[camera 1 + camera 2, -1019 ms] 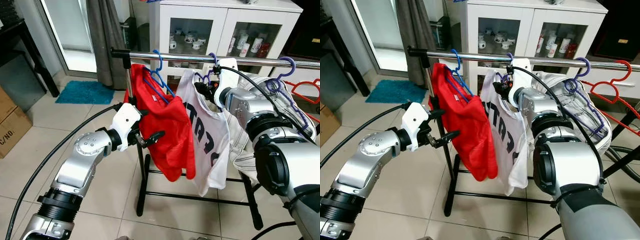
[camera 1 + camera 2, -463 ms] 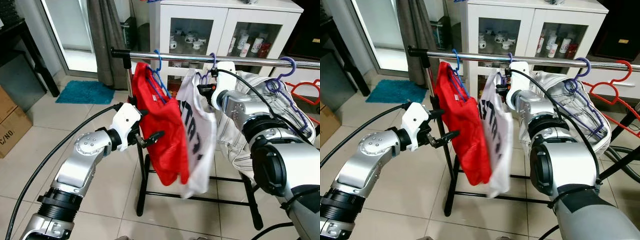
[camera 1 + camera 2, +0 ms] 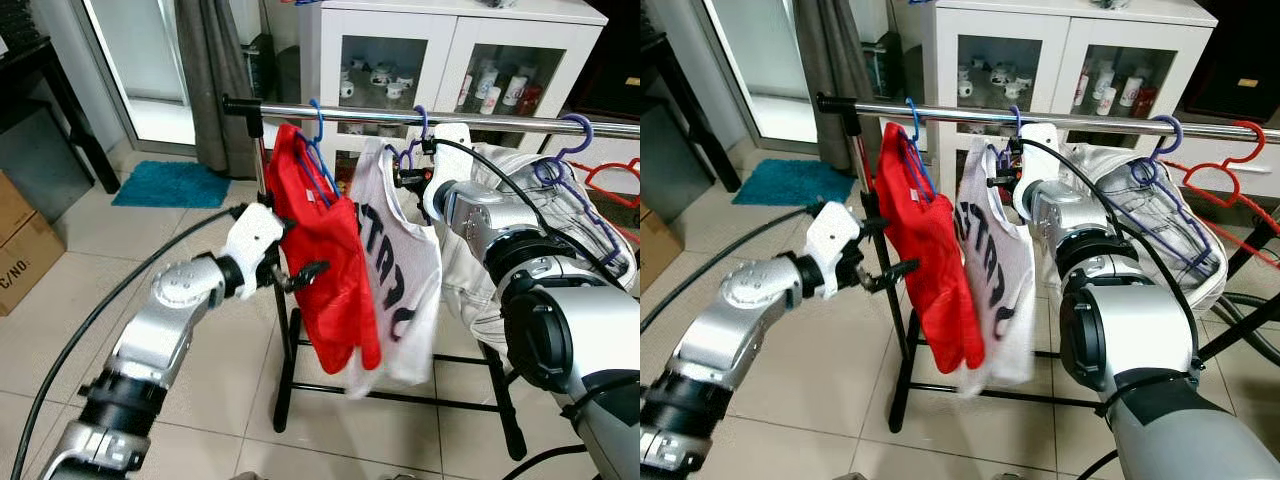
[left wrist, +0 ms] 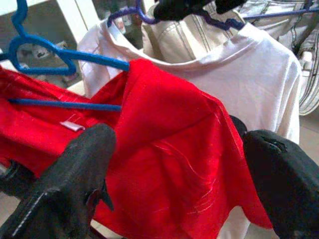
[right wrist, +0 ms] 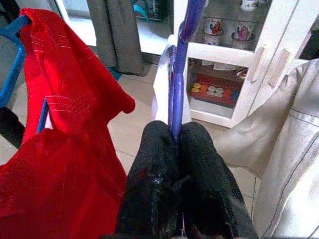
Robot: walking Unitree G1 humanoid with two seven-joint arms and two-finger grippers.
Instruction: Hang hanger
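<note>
Hook sits over rail (image 3: 400,116): your right gripper (image 3: 405,180) clamps purple hanger (image 5: 177,69); release next. Left gripper (image 3: 300,262) fingers spread, empty.

Two silver arms, built of rounded, barrel-shaped metal segments with black bands at the joints. White housing at each wrist. Black cable (image 3: 120,300) trailing along the left arm, another looping over the right. Ring of small screws on the left elbow joint (image 3: 180,288). Long, black, matte fingers (image 4: 75,184), scuffed and blunt-tipped.
</note>
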